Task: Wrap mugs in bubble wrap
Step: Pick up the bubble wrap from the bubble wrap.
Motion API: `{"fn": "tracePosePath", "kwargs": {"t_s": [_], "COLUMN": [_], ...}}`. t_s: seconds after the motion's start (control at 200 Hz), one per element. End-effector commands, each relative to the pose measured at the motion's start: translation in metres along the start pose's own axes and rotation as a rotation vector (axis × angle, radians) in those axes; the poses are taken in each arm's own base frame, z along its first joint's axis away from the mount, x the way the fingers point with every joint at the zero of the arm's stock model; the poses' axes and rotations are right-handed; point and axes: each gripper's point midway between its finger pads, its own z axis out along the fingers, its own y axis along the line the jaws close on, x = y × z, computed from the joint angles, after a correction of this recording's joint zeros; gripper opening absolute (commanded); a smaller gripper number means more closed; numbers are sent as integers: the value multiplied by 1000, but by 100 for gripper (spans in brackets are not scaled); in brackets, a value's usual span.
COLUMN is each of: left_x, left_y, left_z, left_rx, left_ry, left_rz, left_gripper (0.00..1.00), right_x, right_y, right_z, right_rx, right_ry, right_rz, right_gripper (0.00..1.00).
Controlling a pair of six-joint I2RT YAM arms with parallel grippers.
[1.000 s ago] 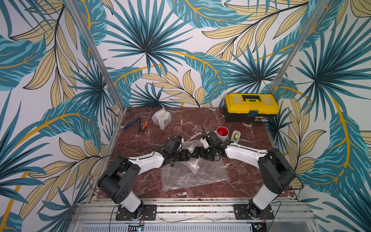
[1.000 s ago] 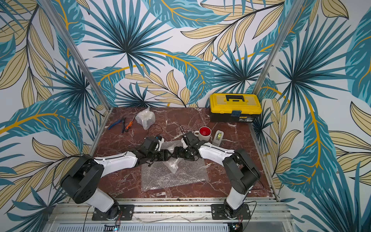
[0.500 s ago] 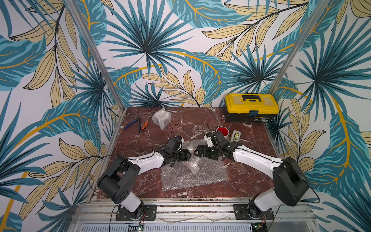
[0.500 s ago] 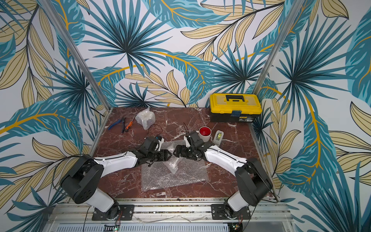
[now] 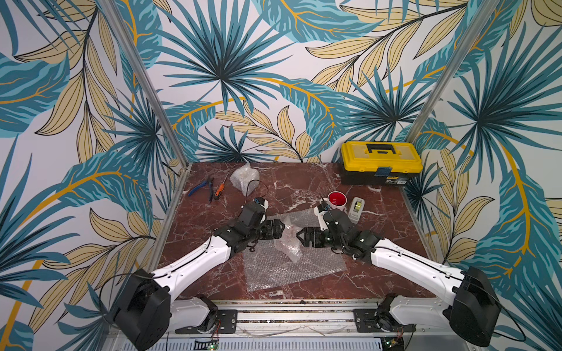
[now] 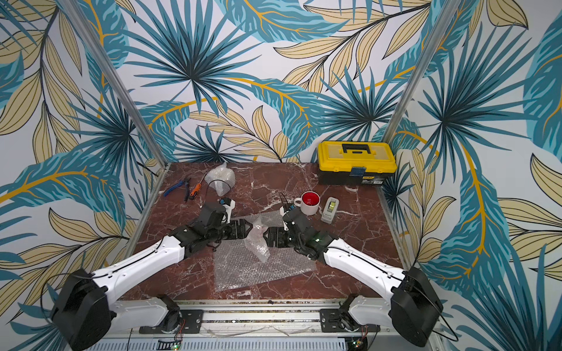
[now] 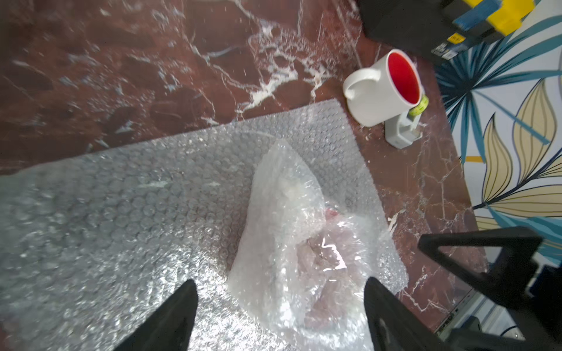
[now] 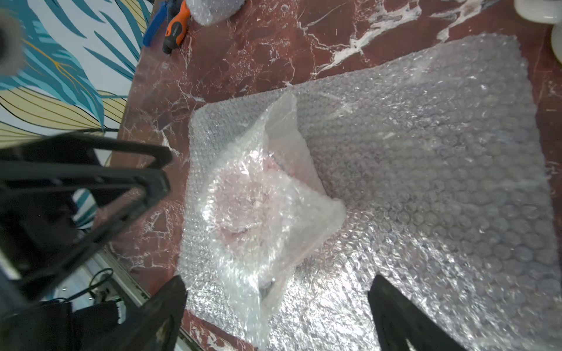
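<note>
Red marble tabletop carries a flat clear bubble-wrap sheet; on it sits a crinkled wrap bundle, something pinkish inside. Left gripper and right gripper flank the bundle, both gaping, holding nothing. Unpinned, its folds may spring open, I'd guess.

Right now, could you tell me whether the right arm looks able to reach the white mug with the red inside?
Probably yes: the white mug stands upright close beside the right gripper, which is open and empty. Only the small grey level next to the mug crowds one side.
</note>
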Motion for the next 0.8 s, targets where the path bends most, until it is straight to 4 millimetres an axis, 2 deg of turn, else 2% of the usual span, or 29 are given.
{"fn": "tracePosePath", "kwargs": {"t_s": [0.0,0.14,0.27,0.35,0.556,0.656,0.796], "left_x": [13,17,11,5,-9,-10,-9], "left_y": [21,37,54,56,53,57,59], "left_z": [-21,-40,-52,-60,-74,-77,-78], "left_rx": [-80,-102,-57,22,237,253,259], "left_ry": [-8,-64,-129,-160,-227,-237,-237], "left_rz": [-14,-74,-180,-246,-364,-384,-390], "left_gripper": [88,92,97,100,100,100,100], "right_x": [21,41,51,55,59,60,56], "right_y": [-1,9,15,18,15,11,10], "right_z": [-3,7,21,34,59,67,72], "right_rx": [92,144,204,222,272,301,321], "right_ry": [31,86,119,138,165,168,152], "right_rz": [-142,-247,-300,-316,-326,-325,-319], "right_gripper": [94,92,89,87,82,75,55]}}
